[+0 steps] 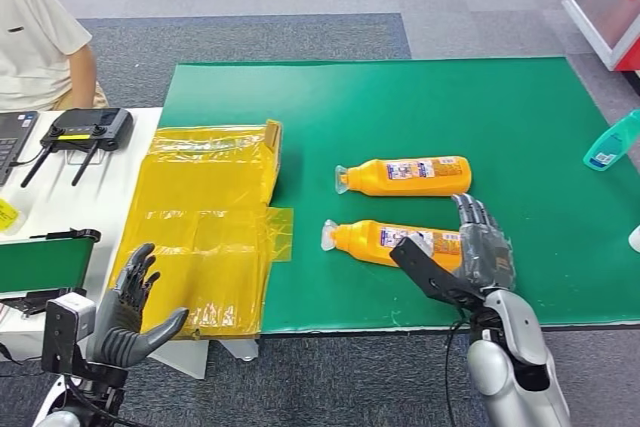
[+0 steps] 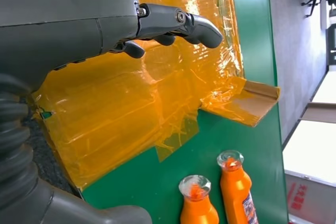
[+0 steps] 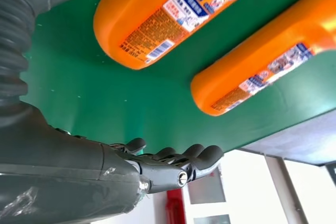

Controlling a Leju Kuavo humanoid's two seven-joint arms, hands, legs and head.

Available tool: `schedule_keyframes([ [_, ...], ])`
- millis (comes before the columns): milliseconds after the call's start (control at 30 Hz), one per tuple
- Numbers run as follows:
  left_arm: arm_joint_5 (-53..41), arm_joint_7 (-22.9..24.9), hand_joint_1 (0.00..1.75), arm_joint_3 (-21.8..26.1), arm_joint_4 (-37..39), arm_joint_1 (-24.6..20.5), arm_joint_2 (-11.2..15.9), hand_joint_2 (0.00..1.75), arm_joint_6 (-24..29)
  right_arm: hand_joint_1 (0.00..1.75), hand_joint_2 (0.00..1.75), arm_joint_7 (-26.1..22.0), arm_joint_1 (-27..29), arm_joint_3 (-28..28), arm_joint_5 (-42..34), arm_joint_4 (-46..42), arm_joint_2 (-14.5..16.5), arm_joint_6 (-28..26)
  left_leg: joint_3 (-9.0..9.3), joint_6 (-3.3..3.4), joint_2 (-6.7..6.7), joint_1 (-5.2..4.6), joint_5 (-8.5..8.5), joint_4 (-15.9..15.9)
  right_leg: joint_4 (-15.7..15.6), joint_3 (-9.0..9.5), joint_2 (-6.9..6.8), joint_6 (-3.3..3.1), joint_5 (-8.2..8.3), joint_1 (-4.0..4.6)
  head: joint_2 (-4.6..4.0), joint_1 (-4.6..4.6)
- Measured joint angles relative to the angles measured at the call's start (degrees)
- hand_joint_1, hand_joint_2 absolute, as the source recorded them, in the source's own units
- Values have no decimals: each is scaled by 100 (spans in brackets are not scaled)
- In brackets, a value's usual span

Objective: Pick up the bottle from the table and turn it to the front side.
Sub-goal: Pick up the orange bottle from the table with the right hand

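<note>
Two orange bottles lie on their sides on the green mat [image 1: 423,107], clear caps pointing left. The near bottle [image 1: 377,240] [image 3: 158,19] [image 2: 197,203] has its base end below my right hand [image 1: 483,247] [image 3: 166,163]. That hand is open well above the base, thumb stretched over the bottle, fingers reaching past the base, nothing gripped. The far bottle [image 1: 411,175] [image 3: 265,61] [image 2: 236,187] lies parallel, a little further back. My left hand [image 1: 132,312] [image 2: 118,24] hovers with fingers apart at the front left, over the edge of the yellow plastic sheet [image 1: 204,237] [image 2: 130,98].
A teal spray bottle [image 1: 610,145] lies at the mat's right edge. A black router [image 1: 87,129] and a laptop corner sit on the white table at left, where a person in a white shirt [image 1: 38,37] sits. A green tray [image 1: 45,259] stands at the near left.
</note>
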Motion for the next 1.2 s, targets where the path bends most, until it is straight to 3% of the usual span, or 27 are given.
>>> schedule_keyframes([
  [233, 58, -4, 0, 1, 3, -20, 11, 175, 27, 0, 175, 42, -308, 547, -233, 418, -334, 553, 0, 1, 0, 0, 0, 0, 0, -1, -1, 0, 0, -1, 0, 0],
  [400, -4, -53, 0, -16, 33, -100, 58, 175, 222, 0, 175, 33, -550, 946, -1273, 821, -903, 1048, -2, 5, -1, -1, 2, 1, -1, 0, -4, 6, 3, -5, 0, 1],
  [533, 72, -54, 0, -66, 83, -175, 109, 175, 291, 0, 175, 59, -751, 1201, -1674, 1064, -1353, 1176, -2, 6, -1, -3, 3, 2, -1, 0, -3, 10, 8, -7, 0, 1],
  [733, 194, -66, 0, -198, 164, -236, 168, 175, 308, 0, 175, 138, -1135, 1507, -2098, 1379, -1729, 1349, 2, 7, 0, -2, 4, 3, -1, 1, -3, 11, 8, -6, 0, 0],
  [1200, 261, -85, 0, -608, 303, -242, 262, 175, 369, 0, 175, 286, -1566, 1864, -1882, 2172, -1835, 1025, 3, 13, -1, -3, 8, 4, -1, 6, -3, 13, 10, -7, 0, 1],
])
